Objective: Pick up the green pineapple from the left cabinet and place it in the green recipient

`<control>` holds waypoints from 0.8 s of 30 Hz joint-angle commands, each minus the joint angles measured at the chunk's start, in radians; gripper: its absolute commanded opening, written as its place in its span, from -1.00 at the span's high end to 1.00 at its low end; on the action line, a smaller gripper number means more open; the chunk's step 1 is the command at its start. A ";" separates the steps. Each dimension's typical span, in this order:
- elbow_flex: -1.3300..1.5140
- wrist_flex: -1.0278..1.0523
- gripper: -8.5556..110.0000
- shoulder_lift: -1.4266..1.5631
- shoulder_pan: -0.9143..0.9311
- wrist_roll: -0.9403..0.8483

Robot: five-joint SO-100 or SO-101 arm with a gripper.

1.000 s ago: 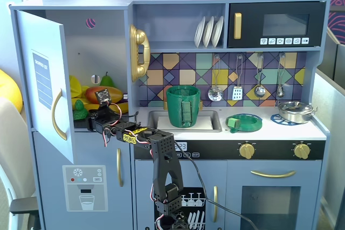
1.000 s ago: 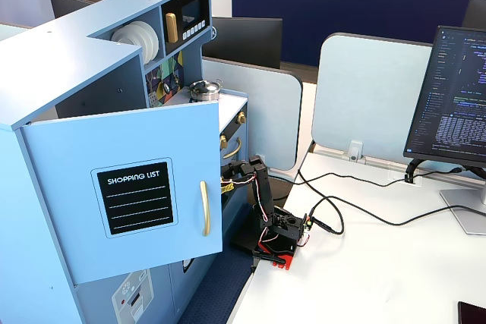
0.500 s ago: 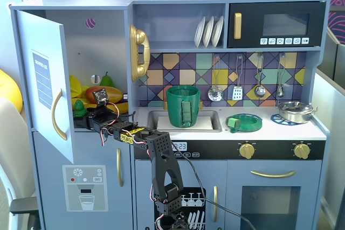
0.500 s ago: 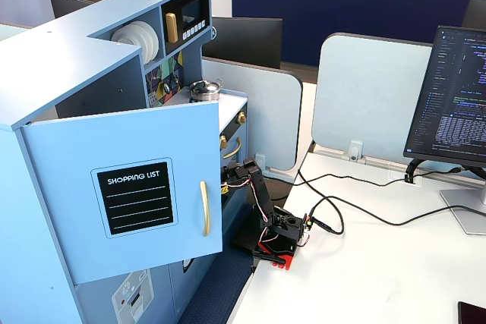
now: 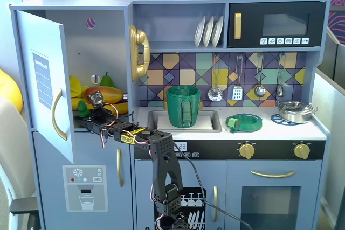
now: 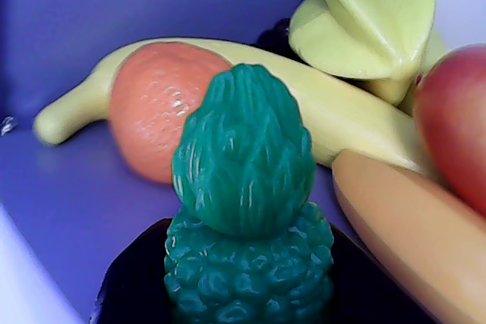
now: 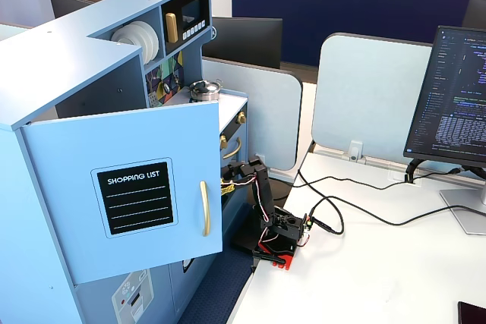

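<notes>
While the cabinet [image 5: 81,68] stands with its door [image 5: 46,79] swung wide, the arm [image 5: 161,165] reaches from the base at 6 o'clock in a fixed view up and toward 9 o'clock, putting the gripper [image 5: 86,112] inside the open compartment. The pineapple [image 5: 82,107] sits on the shelf there, just at the gripper's tip, in front of the other toy fruit.

From the wrist view the pineapple [image 6: 247,218] fills the centre, upright, crown toward 12 o'clock and bumpy body at 6 o'clock. A dark gripper part lies under and around its base at the bottom edge. The pincer is clamped on the fruit. Behind the pineapple an orange [image 6: 163,108] lies at 10 o'clock, resting against a long banana [image 6: 342,111] that runs across the shelf. A pale starfruit [image 6: 372,24] sits at 1 o'clock, a red fruit [image 6: 456,127] at 3 o'clock, and an orange-yellow piece [image 6: 414,237] at 4 o'clock, just beside the pineapple.

On the counter the pot [image 5: 183,106] stands upright in the sink, handle facing the camera, well apart from the cabinet. A flat green dish [image 5: 245,122] lies to its 3 o'clock.

The side fixed view shows the door [image 7: 129,187] hiding the shelf, with only the arm [image 7: 262,195] seen.
</notes>
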 commanded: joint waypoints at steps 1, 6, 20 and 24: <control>0.117 -0.071 0.86 0.276 -0.023 -0.055; 0.321 -0.026 0.86 0.574 -0.041 -0.100; 0.627 0.095 0.86 1.190 0.153 -0.169; 0.604 0.133 0.86 1.243 0.285 -0.160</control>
